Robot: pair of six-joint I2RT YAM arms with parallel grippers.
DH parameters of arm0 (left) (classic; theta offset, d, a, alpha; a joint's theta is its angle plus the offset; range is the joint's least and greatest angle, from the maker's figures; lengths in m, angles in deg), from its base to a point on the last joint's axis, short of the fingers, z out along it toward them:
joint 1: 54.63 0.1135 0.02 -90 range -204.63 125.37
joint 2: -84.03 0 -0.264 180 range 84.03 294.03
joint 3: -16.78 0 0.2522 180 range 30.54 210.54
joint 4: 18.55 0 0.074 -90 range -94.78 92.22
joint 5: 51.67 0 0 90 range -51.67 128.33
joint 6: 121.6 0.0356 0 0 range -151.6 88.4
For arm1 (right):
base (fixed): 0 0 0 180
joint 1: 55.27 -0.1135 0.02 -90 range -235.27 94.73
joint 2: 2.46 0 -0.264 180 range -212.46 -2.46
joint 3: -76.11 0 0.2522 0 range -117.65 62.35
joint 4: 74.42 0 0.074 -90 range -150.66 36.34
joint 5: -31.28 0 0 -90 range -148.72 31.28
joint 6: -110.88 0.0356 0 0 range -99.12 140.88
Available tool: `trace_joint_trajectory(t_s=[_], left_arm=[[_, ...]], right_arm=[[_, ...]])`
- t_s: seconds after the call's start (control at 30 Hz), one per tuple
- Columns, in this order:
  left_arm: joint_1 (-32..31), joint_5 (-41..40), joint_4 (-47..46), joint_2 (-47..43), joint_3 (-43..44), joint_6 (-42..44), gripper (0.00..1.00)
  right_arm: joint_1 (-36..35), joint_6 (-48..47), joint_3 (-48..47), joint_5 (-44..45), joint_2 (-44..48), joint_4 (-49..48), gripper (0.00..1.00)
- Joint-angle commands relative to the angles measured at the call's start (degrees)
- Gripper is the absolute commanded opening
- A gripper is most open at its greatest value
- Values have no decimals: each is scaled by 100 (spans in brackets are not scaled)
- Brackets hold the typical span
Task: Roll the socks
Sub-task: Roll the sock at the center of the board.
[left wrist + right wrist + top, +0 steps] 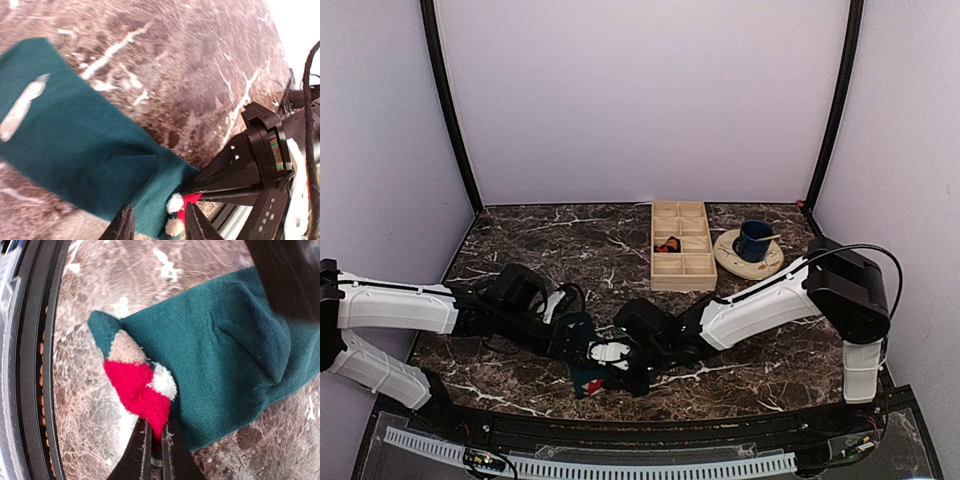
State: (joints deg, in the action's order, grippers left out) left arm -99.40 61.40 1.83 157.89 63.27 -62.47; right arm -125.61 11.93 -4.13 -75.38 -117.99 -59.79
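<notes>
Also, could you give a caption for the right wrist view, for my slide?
Right claw pinching the red patch at the edge of a teal sock on the marble table.

Dark marble worktop (570, 235), white veining. Pale lilac back wall (640, 100) and side walls. Black posts (451, 110) in both rear corners. Even, soft light.

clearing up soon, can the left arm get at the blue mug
Probably not: the blue mug sits far right, the right arm lies across the way, and the left tool is at the sock.
</notes>
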Motion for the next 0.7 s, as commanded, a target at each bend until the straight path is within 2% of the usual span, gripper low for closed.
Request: trace_joint_trajectory(t_s=[0.0, 0.23, 0.43, 0.67], left_arm=[[39, -749, 313, -332, -61, 1, 37], [39, -1492, 272, -1004, -394, -52, 39], [35, -1338, 113, -1293, -575, 86, 40], [13, -1001, -532, -1411, -983, 135, 40]], right_arm=[[151, 944, 85, 277, -332, 463, 3], [399, 1639, -214, 446, -535, 482, 3], [592, 1840, -467, 103, -678, 768, 3], [870, 2020, -633, -995, -825, 983, 4]])
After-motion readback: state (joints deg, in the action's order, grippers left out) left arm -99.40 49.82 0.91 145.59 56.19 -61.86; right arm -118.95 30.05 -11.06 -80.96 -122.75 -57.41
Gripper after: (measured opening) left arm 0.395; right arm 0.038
